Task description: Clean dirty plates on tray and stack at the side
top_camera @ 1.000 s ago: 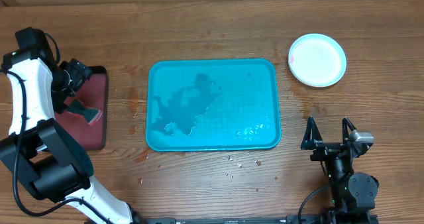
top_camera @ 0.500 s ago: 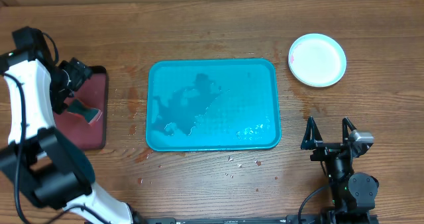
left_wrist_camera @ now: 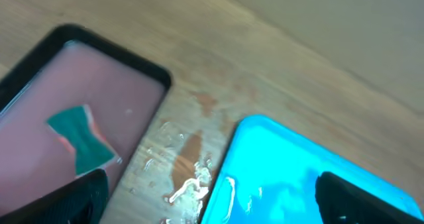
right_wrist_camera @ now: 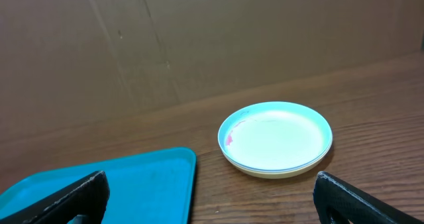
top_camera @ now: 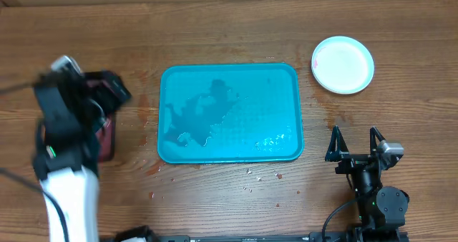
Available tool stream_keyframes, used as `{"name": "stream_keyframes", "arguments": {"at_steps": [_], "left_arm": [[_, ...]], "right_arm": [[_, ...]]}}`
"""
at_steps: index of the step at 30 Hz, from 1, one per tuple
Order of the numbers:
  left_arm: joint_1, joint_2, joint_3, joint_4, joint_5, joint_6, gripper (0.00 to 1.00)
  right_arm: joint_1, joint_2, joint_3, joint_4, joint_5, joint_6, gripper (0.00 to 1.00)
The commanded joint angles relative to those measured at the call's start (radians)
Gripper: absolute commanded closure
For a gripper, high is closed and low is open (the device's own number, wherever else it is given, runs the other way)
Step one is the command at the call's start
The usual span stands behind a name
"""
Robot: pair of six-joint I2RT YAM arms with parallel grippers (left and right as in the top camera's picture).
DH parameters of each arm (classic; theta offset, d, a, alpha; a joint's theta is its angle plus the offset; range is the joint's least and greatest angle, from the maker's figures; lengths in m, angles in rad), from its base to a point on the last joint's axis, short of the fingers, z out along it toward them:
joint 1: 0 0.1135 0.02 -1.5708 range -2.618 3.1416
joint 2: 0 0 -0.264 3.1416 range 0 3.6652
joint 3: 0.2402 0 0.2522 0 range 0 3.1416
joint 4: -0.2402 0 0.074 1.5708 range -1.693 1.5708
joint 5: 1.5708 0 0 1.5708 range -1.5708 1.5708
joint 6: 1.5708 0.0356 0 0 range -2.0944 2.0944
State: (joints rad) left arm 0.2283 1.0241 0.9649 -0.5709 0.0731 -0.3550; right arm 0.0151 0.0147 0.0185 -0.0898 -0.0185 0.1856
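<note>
The plates (top_camera: 343, 64) sit stacked on the table at the back right, off the tray. The top one is pale mint-blue with a small red smear on its left rim. The right wrist view shows the stack (right_wrist_camera: 275, 138) with a yellowish rim underneath. The turquoise tray (top_camera: 229, 113) lies mid-table, wet and holding no plates. It also shows in the left wrist view (left_wrist_camera: 298, 177) and the right wrist view (right_wrist_camera: 119, 181). My left gripper (top_camera: 114, 93) (left_wrist_camera: 212, 204) is open and empty, blurred, above the gap left of the tray. My right gripper (top_camera: 354, 145) (right_wrist_camera: 212, 197) is open and empty, near the table's front right.
A dark-red black-rimmed tray (left_wrist_camera: 79, 91) lies at the left, mostly hidden by my left arm in the overhead view (top_camera: 107, 142). A teal sponge (left_wrist_camera: 83, 141) lies on it. Water and red smears (left_wrist_camera: 189, 171) wet the wood between the trays. Droplets (top_camera: 250, 174) lie in front of the turquoise tray.
My left arm has swung away from the dark-red tray towards the turquoise tray, leaving the sponge behind. The right arm and plates have not moved.
</note>
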Motion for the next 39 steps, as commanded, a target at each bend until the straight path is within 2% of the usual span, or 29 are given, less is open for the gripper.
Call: {"name": "stream_keyframes", "arguments": {"at_steps": [1,5,14,22,27,30,39], "left_arm": [[-0.023,-0.196,-0.166,0.064,0.001,0.071,0.0],[-0.033,-0.363,-0.347,0.162,0.007,0.071,0.0],[-0.033,-0.564,-0.749,0.492,0.006,0.071,0.0],[-0.072,-0.725,-0.951,0.674,-0.036,0.072,0.0],[-0.143,-0.838,-0.961,0.574,-0.135,0.103,0.0],[-0.155,-0.909,-0.96,0.492,-0.133,0.155,0.0],[-0.183,-1.021,-0.96,0.493,-0.099,0.336,0.0]], "right_arm": [[-0.004,-0.012,-0.01,0.006,0.01,-0.004,0.0],[-0.004,-0.012,-0.01,0.006,0.01,-0.004,0.0],[-0.004,-0.012,-0.01,0.006,0.01,-0.004,0.0],[-0.004,-0.012,-0.01,0.006,0.01,-0.004,0.0],[-0.004,-0.012,-0.01,0.006,0.01,-0.004,0.0],[-0.004,-0.012,-0.01,0.006,0.01,-0.004,0.0],[-0.004,-0.012,-0.01,0.006,0.01,-0.004,0.0]]}}
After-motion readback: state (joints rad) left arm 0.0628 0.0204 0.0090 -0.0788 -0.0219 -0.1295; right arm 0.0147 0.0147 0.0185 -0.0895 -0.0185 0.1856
